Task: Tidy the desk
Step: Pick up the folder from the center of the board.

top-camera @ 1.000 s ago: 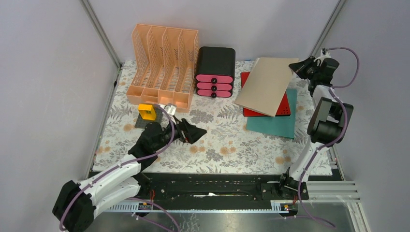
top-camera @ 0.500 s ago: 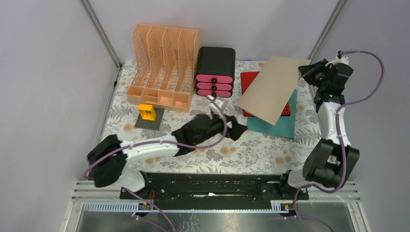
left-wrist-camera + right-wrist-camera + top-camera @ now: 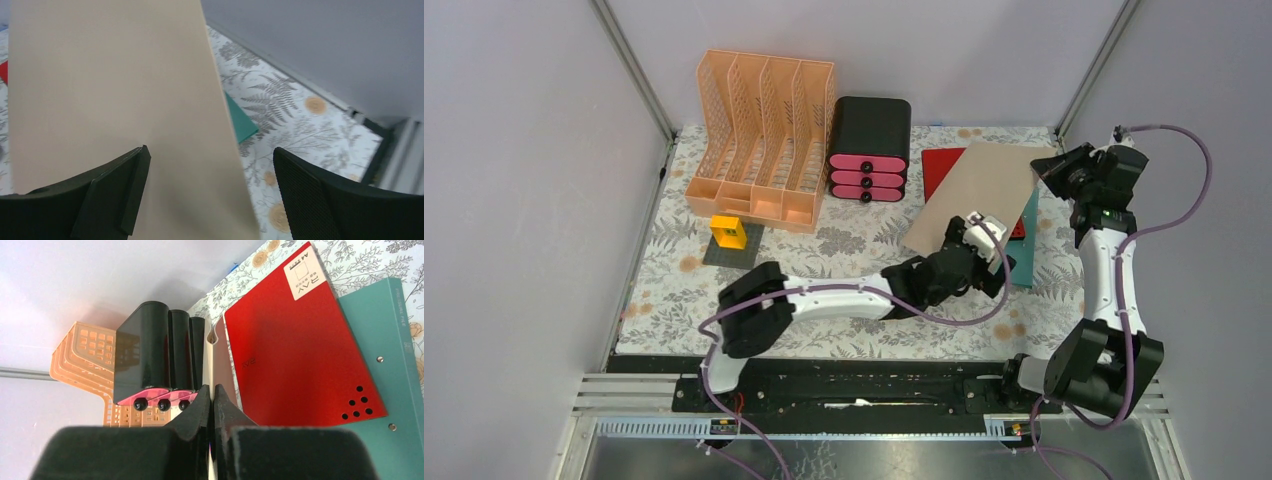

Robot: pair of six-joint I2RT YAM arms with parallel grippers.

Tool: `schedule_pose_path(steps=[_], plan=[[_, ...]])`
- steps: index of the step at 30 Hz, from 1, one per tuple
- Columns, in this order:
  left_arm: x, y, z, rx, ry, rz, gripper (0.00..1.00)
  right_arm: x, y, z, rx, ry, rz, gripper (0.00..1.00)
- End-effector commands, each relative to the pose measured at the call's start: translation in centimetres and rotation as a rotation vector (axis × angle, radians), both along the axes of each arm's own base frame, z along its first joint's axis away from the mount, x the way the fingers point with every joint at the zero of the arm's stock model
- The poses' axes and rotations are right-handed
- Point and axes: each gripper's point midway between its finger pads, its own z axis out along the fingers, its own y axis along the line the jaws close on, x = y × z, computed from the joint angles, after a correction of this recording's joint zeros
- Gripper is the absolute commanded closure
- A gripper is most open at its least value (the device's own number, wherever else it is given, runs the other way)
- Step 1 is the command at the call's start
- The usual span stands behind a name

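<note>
The fern-printed desk [image 3: 669,275] carries, in the overhead view, an orange file rack [image 3: 759,140] at upper left, a black drawer box [image 3: 869,125] just right of it, a grey plate [image 3: 742,256] below the rack, and a teal folder [image 3: 1023,258] at right

robot lab cell: desk [image 3: 664,290] boxed by plain grey panels [image 3: 514,200], arm bases [image 3: 864,392] bolted at edge.
</note>
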Motion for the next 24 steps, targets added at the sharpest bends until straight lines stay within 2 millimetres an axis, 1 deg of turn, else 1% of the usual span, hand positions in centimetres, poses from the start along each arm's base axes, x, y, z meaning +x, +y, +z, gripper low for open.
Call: schedule_pose_path(steps=[1, 3, 5, 9, 11, 13, 15, 18, 19, 21, 23, 24], plan=[[2.7, -0.1, -0.9, 0.110, -0.094, 0.145, 0.01, -1.2, 1.5, 2.7, 0.038, -0.044, 0.023, 1.00], [3.4, -0.1, -1.7, 0.149, -0.113, 0.191, 0.01, -1.4, 1.8, 2.6, 0.044, -0.031, 0.027, 1.00], [4.2, 0.2, -2.5, 0.199, -0.132, 0.251, 0.01, -1.5, 2.3, 2.8, 0.048, -0.030, 0.042, 1.00], [5.8, 1.9, -3.6, 0.274, -0.178, 0.383, 0.02, -1.9, 2.8, 2.7, 0.055, -0.010, 0.051, 1.00], [6.2, 2.6, -3.6, 0.306, -0.209, 0.425, 0.09, -2.0, 3.2, 2.8, 0.067, -0.007, 0.063, 1.00], [6.5, 3.2, -3.6, 0.328, -0.234, 0.456, 0.23, -2.2, 3.6, 2.8, 0.077, -0.002, 0.077, 1.00], [6.7, 3.8, -3.4, 0.338, -0.250, 0.484, 0.42, -2.4, 4.0, 2.9, 0.078, 0.001, 0.088, 1.00], [6.6, 4.7, -2.5, 0.331, -0.269, 0.504, 0.62, -2.7, 4.5, 3.0, 0.080, 0.002, 0.110, 1.00], [6.5, 5.1, -2.4, 0.334, -0.276, 0.505, 0.71, -2.8, 4.7, 3.0, 0.081, 0.004, 0.121, 1.00], [6.1, 5.8, -1.7, 0.323, -0.295, 0.500, 0.84, -3.0, 5.3, 3.1, 0.083, -0.002, 0.148, 0.95], [5.5, 6.4, -0.6, 0.292, -0.314, 0.478, 0.98, -3.3, 6.1, 3.4, 0.085, -0.018, 0.199, 0.85], [5.2, 6.8, 0.0, 0.272, -0.320, 0.468, 1.00, -3.5, 6.6, 3.6, 0.084, -0.032, 0.230, 0.80]])
